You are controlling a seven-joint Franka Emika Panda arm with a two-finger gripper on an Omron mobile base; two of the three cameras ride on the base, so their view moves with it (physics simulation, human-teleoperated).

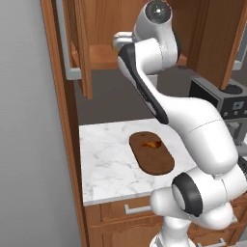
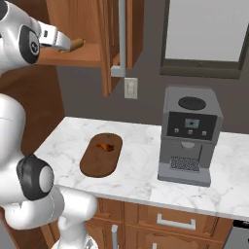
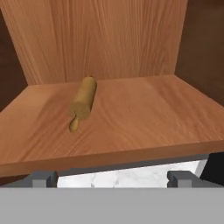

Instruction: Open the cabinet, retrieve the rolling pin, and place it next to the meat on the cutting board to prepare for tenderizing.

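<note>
Lying centre-left on the smooth wooden cabinet (image 3: 131, 43) shelf: tan cylindrical wooden rolling pin (image 3: 83, 101), knobbed handle; hand (image 3: 112, 178) fingers apart.

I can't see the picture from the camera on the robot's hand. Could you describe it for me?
A tan wooden rolling pin lies on the reddish-brown wooden shelf of the open cabinet, left of centre, one handle pointing toward the camera. The robot's two dark fingers stand wide apart just before the shelf edge, holding nothing.

The reddish-brown wooden cabinet (image 3: 109, 39) is showing vertical grain; the tan cylindrical wooden rolling pin (image 3: 83, 101) is lying ahead of the claw. The white grey-veined marble surface (image 1: 106, 164) is carrying a dark brown oval cutting board (image 1: 153, 155) and orange-brown meat (image 1: 152, 143).
</note>
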